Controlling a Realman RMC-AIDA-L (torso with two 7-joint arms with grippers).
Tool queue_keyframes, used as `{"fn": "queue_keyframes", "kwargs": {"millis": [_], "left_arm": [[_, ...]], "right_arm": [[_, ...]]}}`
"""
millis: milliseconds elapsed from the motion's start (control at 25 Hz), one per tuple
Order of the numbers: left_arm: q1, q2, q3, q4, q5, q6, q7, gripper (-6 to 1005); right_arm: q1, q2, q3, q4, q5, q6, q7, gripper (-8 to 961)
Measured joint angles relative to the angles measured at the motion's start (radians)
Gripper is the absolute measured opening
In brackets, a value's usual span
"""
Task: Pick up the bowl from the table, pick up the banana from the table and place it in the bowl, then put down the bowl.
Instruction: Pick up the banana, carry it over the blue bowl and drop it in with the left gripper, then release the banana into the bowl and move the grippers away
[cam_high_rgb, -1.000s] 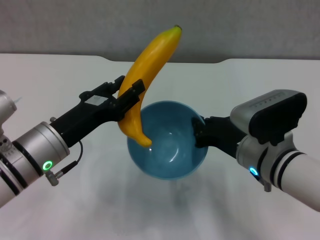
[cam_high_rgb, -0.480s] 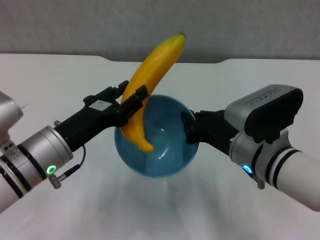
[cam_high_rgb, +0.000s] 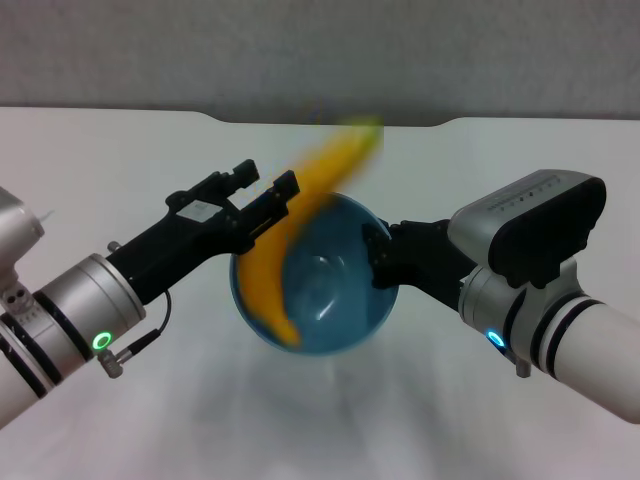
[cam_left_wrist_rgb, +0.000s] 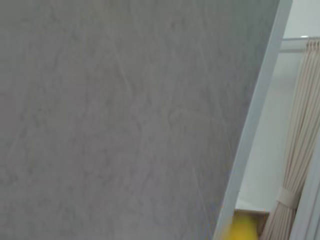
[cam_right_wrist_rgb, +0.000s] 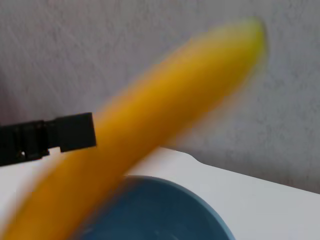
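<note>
The light-blue bowl (cam_high_rgb: 340, 300) is held up above the white table (cam_high_rgb: 90, 160) by my right gripper (cam_high_rgb: 378, 255), which is shut on its right rim. The yellow-orange banana (cam_high_rgb: 262, 270) is a motion-blurred streak, leaning over the bowl's left rim with its lower end down by the bowl. My left gripper (cam_high_rgb: 265, 180) is open just left of the banana, at the bowl's left edge. In the right wrist view the blurred banana (cam_right_wrist_rgb: 165, 120) crosses above the bowl (cam_right_wrist_rgb: 160, 210), with a black left fingertip (cam_right_wrist_rgb: 70, 132) beside it.
The table's dark notch (cam_high_rgb: 330, 122) lies along the far edge behind the bowl, below a grey wall. The left wrist view shows only the wall, a curtain and a small yellow patch (cam_left_wrist_rgb: 242, 227).
The banana has left my left gripper's hold and slid down towards the bowl, now blurred. The bowl and right arm have stayed about where they were half a second ago.
</note>
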Motion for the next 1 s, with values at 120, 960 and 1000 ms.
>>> {"fn": "queue_keyframes", "kwargs": {"millis": [120, 960, 1000], "left_arm": [[0.000, 0.000, 0.000, 0.002, -0.004, -0.004, 0.004, 669], [0.053, 0.007, -0.144, 0.081, -0.076, 0.002, 0.033, 893], [0.057, 0.007, -0.150, 0.081, -0.075, 0.002, 0.033, 893]], "right_arm": [[0.000, 0.000, 0.001, 0.000, 0.000, 0.000, 0.000, 42], [0.143, -0.071, 0.036, 0.043, 0.286, -0.335, 0.001, 42], [0.158, -0.080, 0.037, 0.043, 0.342, -0.354, -0.027, 42]]}}
